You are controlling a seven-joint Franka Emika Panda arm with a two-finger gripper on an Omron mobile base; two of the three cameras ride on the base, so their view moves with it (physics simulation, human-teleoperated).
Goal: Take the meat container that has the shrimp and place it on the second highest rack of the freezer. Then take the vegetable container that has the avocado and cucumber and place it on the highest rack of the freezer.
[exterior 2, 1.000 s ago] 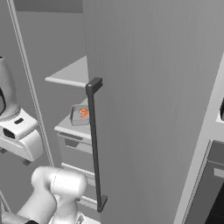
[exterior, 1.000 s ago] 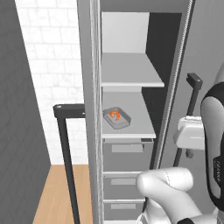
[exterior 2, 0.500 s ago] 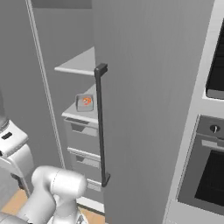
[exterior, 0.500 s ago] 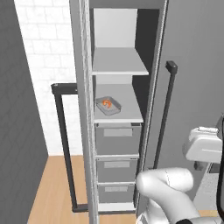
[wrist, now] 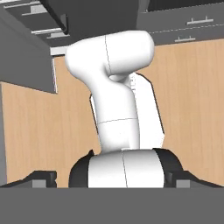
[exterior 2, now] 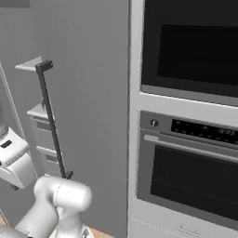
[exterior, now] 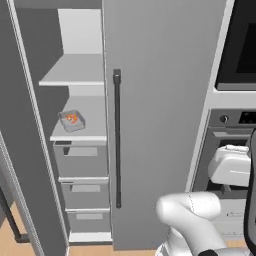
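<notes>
The arm is folded low and close to the base: in the left base view its white elbow bulges at the lower right of the frame, with the hand (exterior: 231,165) above it at the right edge, in front of the oven (exterior: 235,145). In the right base view the same elbow sits at the lower left and the hand (exterior 2: 11,155) at the left edge. The hand view looks back down along the robot's own body toward the wooden floor (wrist: 188,78), so the hand points downward. The claw (wrist: 112,179) has its two dark tips set far apart at the bottom corners of that view, with nothing between them.

The freezer (exterior: 160,100) stands at the centre of the left base view, its door with the long dark handle (exterior: 117,140) hiding the right part of the inside. At the left of the frame, the small tray (exterior: 71,121) with the shrimp (exterior: 72,118) rests on the second highest rack (exterior: 87,125), just above the grey drawers (exterior: 82,160). The highest rack (exterior: 75,70) lies above it.
</notes>
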